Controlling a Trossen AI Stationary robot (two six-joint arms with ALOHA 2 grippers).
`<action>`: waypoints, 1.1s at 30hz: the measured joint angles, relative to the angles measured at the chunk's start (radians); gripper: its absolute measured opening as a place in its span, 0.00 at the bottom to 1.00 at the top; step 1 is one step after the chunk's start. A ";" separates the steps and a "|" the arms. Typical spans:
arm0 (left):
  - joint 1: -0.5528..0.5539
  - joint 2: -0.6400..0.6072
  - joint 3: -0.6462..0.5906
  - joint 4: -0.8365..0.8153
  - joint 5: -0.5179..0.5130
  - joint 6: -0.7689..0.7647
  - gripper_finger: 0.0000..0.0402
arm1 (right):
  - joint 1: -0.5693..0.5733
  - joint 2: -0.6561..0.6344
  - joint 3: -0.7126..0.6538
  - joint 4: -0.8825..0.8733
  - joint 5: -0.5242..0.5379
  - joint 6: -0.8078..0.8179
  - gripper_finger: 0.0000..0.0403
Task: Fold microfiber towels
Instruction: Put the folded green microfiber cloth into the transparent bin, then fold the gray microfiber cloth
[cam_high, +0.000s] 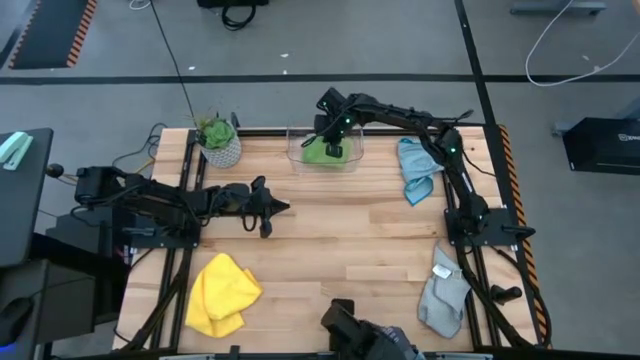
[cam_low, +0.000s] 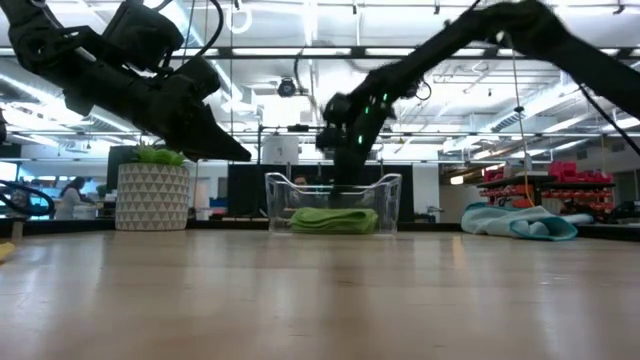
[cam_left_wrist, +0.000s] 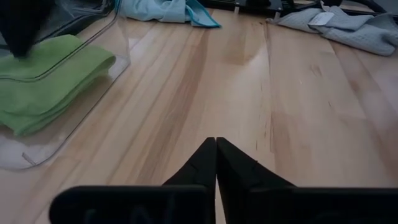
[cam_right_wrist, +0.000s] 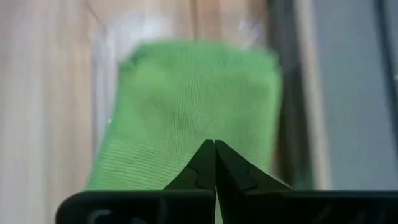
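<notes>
The right gripper (cam_right_wrist: 215, 144) has its fingers pressed together, holding nothing, just above the folded green towel (cam_high: 327, 152) in the clear bin (cam_high: 296, 155). I think the bin is where folded towels go. The left gripper (cam_left_wrist: 216, 142) is clenched and empty too, over bare table (cam_high: 350, 250). The yellow towel (cam_high: 220, 293), blue towel (cam_high: 415, 165) and grey towel (cam_high: 443, 295) lie crumpled near the table's edges, not yet folded.
</notes>
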 joint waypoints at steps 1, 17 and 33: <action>0.000 0.000 0.000 0.003 -0.006 -0.009 0.02 | 0.003 -0.026 0.000 0.002 0.000 0.000 0.01; 0.004 0.127 -0.020 0.363 -0.045 0.064 0.02 | 0.179 -0.774 -0.908 0.700 0.167 0.284 0.00; 0.003 0.339 -0.019 0.547 -0.022 0.062 0.01 | 0.774 -1.205 -1.186 0.116 0.725 1.086 0.01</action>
